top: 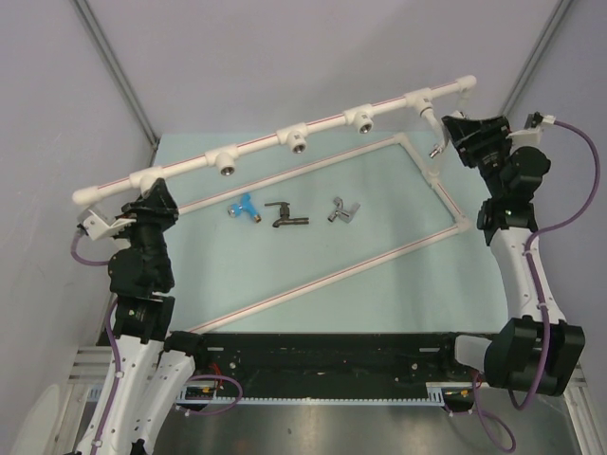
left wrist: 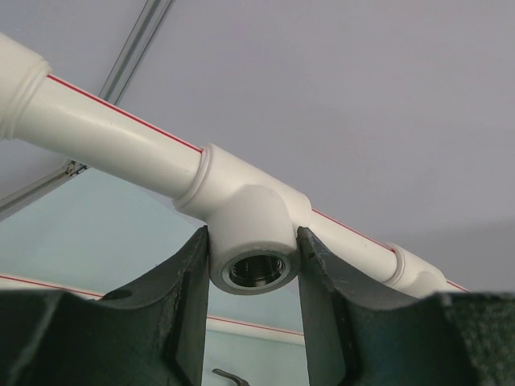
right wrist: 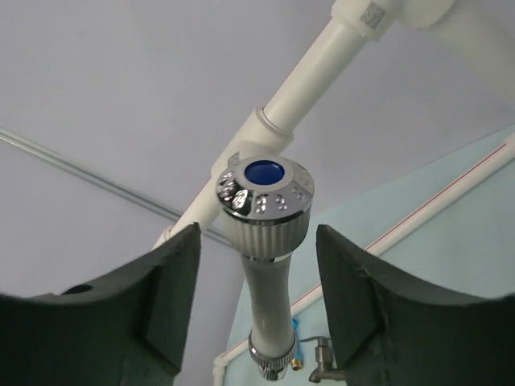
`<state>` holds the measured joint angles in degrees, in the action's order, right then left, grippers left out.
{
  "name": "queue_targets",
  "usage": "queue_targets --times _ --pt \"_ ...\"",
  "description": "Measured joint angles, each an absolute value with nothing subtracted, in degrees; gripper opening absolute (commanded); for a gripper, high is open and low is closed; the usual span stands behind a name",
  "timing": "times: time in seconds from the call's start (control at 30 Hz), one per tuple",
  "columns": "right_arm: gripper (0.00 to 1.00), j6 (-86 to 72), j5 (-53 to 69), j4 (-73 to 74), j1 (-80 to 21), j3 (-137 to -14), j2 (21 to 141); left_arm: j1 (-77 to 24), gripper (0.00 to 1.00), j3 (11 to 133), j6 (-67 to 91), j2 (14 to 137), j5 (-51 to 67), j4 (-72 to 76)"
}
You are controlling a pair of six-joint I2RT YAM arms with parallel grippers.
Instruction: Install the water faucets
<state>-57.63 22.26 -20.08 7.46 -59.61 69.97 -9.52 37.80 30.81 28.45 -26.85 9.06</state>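
Observation:
A long white pipe (top: 266, 140) with several tee fittings runs above the back of the mat. My left gripper (top: 150, 192) is shut on the leftmost tee fitting (left wrist: 253, 229); both fingers (left wrist: 189, 297) touch its socket, which is empty. The white faucet (top: 438, 144) hangs at the rightmost tee (top: 422, 102). My right gripper (right wrist: 257, 237) is open around its chrome knob (right wrist: 265, 197), with a gap on each side. The blue faucet (top: 245, 207), the dark faucet (top: 285, 216) and the silver-grey faucet (top: 343, 210) lie loose on the mat.
A frame of thin white pipes with red stripes (top: 322, 280) lies on the pale green mat (top: 313, 246) around the loose faucets. Three middle tees (top: 296, 140) have empty metal sockets. A black rail (top: 313, 351) crosses the near edge between the arm bases.

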Motion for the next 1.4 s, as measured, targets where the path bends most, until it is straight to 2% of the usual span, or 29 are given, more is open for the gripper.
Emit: queue_targets --times 0.1,0.37,0.8,1.4 --pt "0.77 -53.95 20.38 -19.11 8.75 -59.61 67.31 -9.52 0.00 37.80 30.81 28.42 -26.83 9.02" --pt "0.76 -41.04 14.44 -17.96 9.93 -60.10 59.02 -9.52 0.00 37.80 30.81 28.42 -26.83 9.02" --pt "0.75 -34.30 13.67 -14.50 9.98 -63.29 70.32 -9.52 0.00 37.80 30.81 28.42 -26.83 8.99" --pt "0.78 -30.96 14.00 -9.67 10.11 -65.87 72.05 -9.52 0.00 37.80 30.81 28.42 -26.83 8.97"
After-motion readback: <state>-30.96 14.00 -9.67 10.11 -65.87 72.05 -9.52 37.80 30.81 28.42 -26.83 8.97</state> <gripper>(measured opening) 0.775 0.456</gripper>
